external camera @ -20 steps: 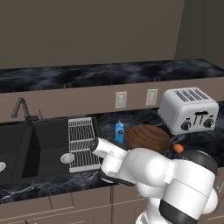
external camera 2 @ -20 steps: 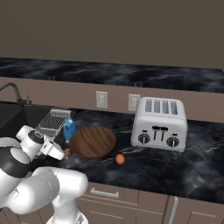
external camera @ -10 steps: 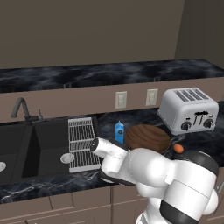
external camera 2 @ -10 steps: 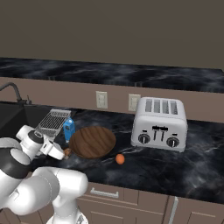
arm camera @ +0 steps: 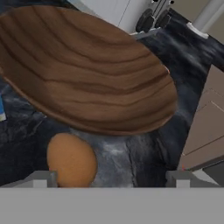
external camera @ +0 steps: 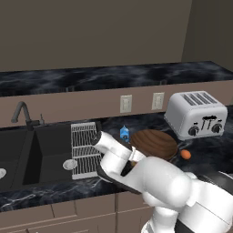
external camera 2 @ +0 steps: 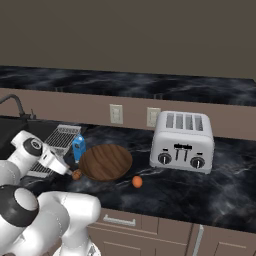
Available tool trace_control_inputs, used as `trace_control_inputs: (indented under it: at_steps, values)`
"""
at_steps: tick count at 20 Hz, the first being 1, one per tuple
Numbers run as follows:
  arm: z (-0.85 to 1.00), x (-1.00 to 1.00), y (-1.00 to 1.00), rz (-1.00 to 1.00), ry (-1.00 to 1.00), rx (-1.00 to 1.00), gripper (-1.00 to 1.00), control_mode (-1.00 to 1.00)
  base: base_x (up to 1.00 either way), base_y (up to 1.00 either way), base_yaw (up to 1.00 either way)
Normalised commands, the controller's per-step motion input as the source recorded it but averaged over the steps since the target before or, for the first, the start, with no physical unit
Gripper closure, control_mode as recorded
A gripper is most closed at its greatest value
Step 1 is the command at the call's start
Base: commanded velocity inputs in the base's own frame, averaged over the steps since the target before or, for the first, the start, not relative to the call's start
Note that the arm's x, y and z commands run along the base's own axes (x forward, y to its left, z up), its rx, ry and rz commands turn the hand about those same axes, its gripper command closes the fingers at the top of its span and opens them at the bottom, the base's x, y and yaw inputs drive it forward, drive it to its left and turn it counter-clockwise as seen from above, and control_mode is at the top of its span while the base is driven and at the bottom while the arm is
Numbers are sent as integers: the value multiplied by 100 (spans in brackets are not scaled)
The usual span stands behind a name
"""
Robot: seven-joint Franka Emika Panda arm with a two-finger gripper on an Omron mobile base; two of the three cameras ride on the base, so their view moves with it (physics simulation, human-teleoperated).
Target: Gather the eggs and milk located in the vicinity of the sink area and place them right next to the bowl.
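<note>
Hand (arm camera: pixel 111 177): low over the desk at the near left edge of the bowl; fingers spread wide, gripping nothing.
Near egg (arm camera: pixel 71 159): on the desk just beside the bowl's rim, next to one fingertip; whether touching it, cannot tell. Same egg in the right base view (external camera 2: pixel 76 174), at the bowl's left front.
Second egg (external camera 2: pixel 136 181): on the desk at the bowl's right front, close to the rim; also in the left base view (external camera: pixel 185 154).
Milk (external camera 2: pixel 78 148): upright, just beside the bowl on its sink side, next to the wire rack (external camera 2: pixel 56 147).
Bowl (external camera 2: pixel 105 162): dark wood, on the black marbled desk (external camera 2: pixel 200 190), between milk and toaster (external camera 2: pixel 183 140).
Sink (external camera: pixel 27 154): black basin left of the rack, faucet (external camera: pixel 23 114) behind it.
</note>
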Motion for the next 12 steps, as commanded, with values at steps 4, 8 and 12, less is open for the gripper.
trace_control_inputs:
  at_steps: [4,8,12]
  values:
    - [38,-40,0,1,4,10,-100,-100,0,0,0]
    - [56,-55,-30,6,5,18,-100,-100,0,0,0]
    - [63,-54,-54,7,1,25,-100,-100,0,0,0]
